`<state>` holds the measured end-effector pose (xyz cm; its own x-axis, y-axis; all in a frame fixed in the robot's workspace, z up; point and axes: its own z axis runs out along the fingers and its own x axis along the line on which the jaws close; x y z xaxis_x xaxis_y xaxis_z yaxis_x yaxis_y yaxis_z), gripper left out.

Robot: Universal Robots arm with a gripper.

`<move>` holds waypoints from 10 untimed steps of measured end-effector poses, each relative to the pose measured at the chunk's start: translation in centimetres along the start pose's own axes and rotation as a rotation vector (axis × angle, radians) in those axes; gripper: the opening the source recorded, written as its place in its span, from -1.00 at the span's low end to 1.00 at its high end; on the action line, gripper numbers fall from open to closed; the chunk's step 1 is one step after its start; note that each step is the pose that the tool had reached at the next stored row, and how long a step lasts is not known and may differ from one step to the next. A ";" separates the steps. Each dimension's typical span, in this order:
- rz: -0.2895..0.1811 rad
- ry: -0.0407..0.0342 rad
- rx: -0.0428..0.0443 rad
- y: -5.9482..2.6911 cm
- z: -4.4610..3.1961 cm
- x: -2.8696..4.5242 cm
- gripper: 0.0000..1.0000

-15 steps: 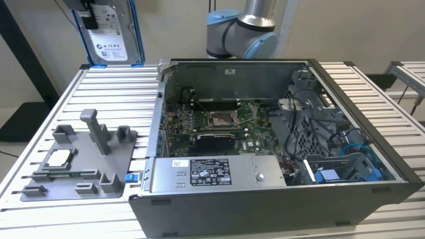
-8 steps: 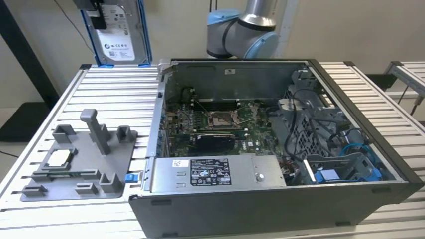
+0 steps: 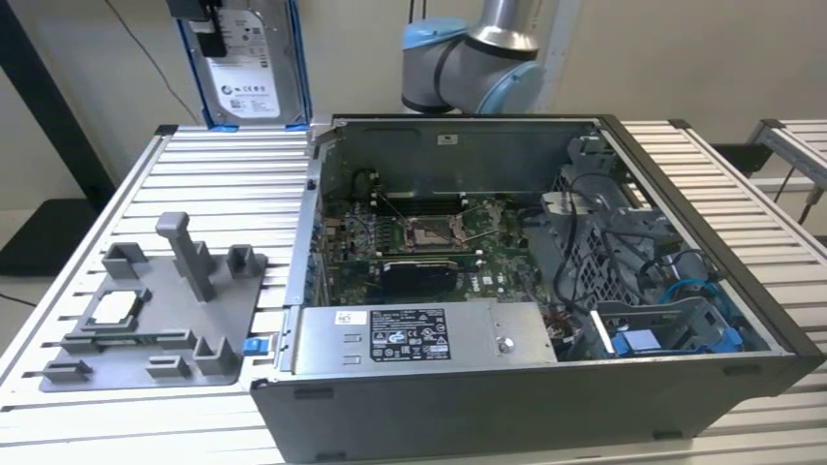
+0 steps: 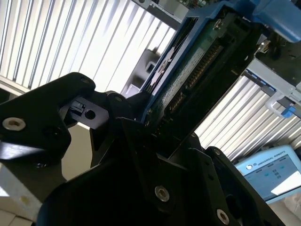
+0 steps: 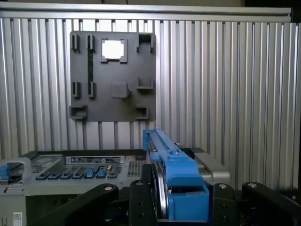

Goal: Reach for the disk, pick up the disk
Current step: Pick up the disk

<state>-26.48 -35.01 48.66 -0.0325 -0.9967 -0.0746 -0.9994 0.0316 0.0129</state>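
Slatted table point(image 3: 181, 174) bears an open computer case point(image 3: 517, 291). The disk point(image 3: 246, 73) is held upright at the table's far edge, on the exterior view's left of the case. It is judged rigid, fairly heavy and shock-sensitive, best gripped across its stiff framed body. The gripper point(image 5: 181, 202) is closed on it, with fingers point(image 5: 141, 200) pressed against either side.

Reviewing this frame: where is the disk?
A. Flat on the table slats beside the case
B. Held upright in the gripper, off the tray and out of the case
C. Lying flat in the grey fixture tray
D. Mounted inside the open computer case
B: in the exterior view the disk stands upright beyond the case, and in the first wrist view the gripper is shut on its blue-framed edge.
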 end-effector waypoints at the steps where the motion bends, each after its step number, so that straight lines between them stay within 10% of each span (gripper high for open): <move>1: 0.000 -0.0001 0.0001 -0.21 0.00 -0.01 -1.00; 10: 0.000 0.0000 0.0000 -2.39 -0.02 -0.08 -1.00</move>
<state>-24.09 -35.01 48.66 -0.0325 -0.9967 -0.0747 -0.9994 0.0316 0.0128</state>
